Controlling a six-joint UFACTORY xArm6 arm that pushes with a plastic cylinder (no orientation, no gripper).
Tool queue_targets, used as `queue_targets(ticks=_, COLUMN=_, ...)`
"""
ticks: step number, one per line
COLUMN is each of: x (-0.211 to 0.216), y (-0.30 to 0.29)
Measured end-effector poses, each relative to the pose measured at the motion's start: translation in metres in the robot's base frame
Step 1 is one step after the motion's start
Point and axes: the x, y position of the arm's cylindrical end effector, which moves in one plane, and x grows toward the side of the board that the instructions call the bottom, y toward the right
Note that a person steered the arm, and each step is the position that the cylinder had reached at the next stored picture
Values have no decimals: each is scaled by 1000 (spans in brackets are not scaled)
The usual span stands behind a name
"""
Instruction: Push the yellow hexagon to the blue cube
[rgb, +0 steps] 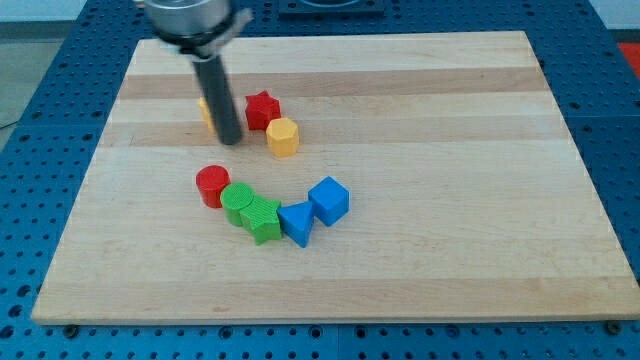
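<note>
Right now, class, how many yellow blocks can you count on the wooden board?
2. The yellow hexagon sits right of my tip, just below the red star. A second yellow block peeks out left of the rod, mostly hidden, shape unclear.

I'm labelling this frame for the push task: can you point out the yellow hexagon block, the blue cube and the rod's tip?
yellow hexagon block (283, 137): camera view, middle of its top and front faces.
blue cube (329, 200): camera view, centre of the cube.
my tip (230, 140): camera view, rod's very end, left of the hexagon.
</note>
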Motion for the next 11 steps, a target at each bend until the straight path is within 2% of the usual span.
queue_targets(ticks=1, x=15, y=66)
queue_targets(ticks=2, x=21, y=94)
queue_targets(ticks=4, x=1, y=96)
queue_targets(ticks=5, x=15, y=125)
queue_targets(ticks=6, x=47, y=137)
queue_targets(ticks=7, x=21, y=139)
queue_targets(ticks=8, x=-1, y=188)
queue_targets(ticks=9, x=18, y=250)
queue_targets(ticks=10, x=41, y=248)
queue_targets(ticks=11, x=47, y=204)
